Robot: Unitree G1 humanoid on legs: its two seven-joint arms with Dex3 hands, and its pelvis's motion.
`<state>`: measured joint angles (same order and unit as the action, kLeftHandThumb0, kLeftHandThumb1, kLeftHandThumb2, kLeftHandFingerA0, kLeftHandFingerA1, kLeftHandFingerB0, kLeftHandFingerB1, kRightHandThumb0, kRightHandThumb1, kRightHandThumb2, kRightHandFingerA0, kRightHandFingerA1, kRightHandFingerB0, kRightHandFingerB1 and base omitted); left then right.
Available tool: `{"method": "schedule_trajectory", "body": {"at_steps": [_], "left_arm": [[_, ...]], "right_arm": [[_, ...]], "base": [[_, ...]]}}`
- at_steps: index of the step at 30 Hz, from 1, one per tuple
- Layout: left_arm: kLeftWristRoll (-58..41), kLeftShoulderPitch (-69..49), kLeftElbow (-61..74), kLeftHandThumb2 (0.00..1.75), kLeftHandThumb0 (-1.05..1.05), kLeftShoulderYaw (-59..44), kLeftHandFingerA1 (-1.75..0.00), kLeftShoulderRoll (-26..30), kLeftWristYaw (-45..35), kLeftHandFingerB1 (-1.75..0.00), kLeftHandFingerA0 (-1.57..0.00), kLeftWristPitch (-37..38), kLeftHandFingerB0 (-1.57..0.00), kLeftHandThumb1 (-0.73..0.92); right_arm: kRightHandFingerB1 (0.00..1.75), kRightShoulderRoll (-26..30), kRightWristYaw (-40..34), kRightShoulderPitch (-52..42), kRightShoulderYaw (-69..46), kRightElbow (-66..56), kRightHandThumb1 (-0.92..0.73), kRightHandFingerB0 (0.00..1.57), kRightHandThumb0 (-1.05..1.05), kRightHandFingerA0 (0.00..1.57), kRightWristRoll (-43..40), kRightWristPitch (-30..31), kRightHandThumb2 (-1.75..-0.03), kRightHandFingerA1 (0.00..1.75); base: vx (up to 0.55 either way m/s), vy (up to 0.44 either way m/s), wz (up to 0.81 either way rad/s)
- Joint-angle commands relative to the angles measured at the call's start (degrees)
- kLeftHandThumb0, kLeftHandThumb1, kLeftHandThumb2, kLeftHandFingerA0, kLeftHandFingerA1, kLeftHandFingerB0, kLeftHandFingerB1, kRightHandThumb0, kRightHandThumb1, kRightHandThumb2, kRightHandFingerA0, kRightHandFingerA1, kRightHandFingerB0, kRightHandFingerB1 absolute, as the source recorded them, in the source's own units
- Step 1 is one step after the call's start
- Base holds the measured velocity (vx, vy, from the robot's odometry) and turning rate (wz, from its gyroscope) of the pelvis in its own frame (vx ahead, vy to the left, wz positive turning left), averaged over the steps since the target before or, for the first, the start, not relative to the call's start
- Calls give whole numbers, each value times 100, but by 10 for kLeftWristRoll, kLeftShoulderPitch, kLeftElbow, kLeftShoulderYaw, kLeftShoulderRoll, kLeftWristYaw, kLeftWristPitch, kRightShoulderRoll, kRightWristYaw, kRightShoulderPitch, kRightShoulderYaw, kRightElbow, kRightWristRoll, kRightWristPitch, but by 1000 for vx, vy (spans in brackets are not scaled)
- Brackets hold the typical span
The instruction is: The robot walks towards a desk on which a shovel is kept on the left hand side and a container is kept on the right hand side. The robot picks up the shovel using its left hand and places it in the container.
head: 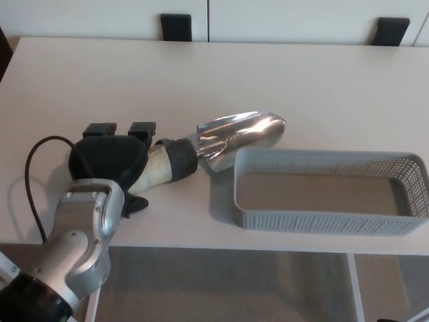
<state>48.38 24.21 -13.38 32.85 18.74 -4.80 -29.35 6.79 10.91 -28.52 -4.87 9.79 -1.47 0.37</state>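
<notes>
1. One hand shows in the head view: the robot's left hand (112,161), black and bulky, on a silver-grey forearm (77,245) that enters from the lower left corner.
2. Its fingers are wrapped around the pale, cream-coloured handle (155,169) of the shiny metal shovel (236,134); two blocky black fingertips (141,127) stick up on the far side of the hand.
3. A dark collar (181,158) joins the handle to the scoop, just beyond the hand on its right.
4. The shovel's scoop points away from the hand to the right and a little farther back, and its rounded tip sits close to the far left corner of the container.
5. Whether the scoop touches the container's rim or hangs just above the tabletop cannot be told from this view.
6. The grey, rectangular perforated plastic container (315,220) stands to the right of the hand, on the near part of the light beige desk (201,74), and nothing lies inside it.
7. A black cable (32,176) loops out from the arm on the hand's left side.
8. Two dark handles on white cabinet fronts show beyond the desk's far edge, well apart from the hand.
9. The right hand is out of the picture.
</notes>
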Motion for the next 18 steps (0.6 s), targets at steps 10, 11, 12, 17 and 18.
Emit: {"method": "schedule_trajectory", "body": {"at_steps": [10, 11, 12, 17, 18], "left_arm": [[5, 26, -87, 87, -30, 6, -49, -38, 10, -47, 0, 23, 0, 30], [-34, 44, -125, 89, -31, -7, -47, -54, -25, -48, -1, 36, 0, 34], [-37, 46, -130, 89, -31, -10, -47, -56, -29, -48, -1, 39, 0, 34], [-155, 45, -207, 95, -28, -82, -66, -80, -91, -47, -56, 128, -16, 48], [-154, 47, -208, 95, -28, -85, -66, -80, -91, -47, -56, 131, -16, 48]], "right_arm": [[45, 12, 2, 3, 1, -5, -65, 44, -28, 57, 2, -11, -59, 52], [46, 14, 2, 2, 1, -7, -66, 46, -29, 58, 3, -9, -59, 52], [46, 14, 2, 1, 2, -9, -66, 46, -29, 58, 3, -9, -59, 52], [44, 17, 5, 1, 8, -17, -65, 46, -32, 59, 5, -3, -59, 51], [44, 17, 6, 1, 8, -24, -65, 46, -31, 58, 3, 3, -59, 51]], "base": [[0, 0, 0], [0, 0, 0], [0, 0, 0], [0, 0, 0], [0, 0, 0]]}}
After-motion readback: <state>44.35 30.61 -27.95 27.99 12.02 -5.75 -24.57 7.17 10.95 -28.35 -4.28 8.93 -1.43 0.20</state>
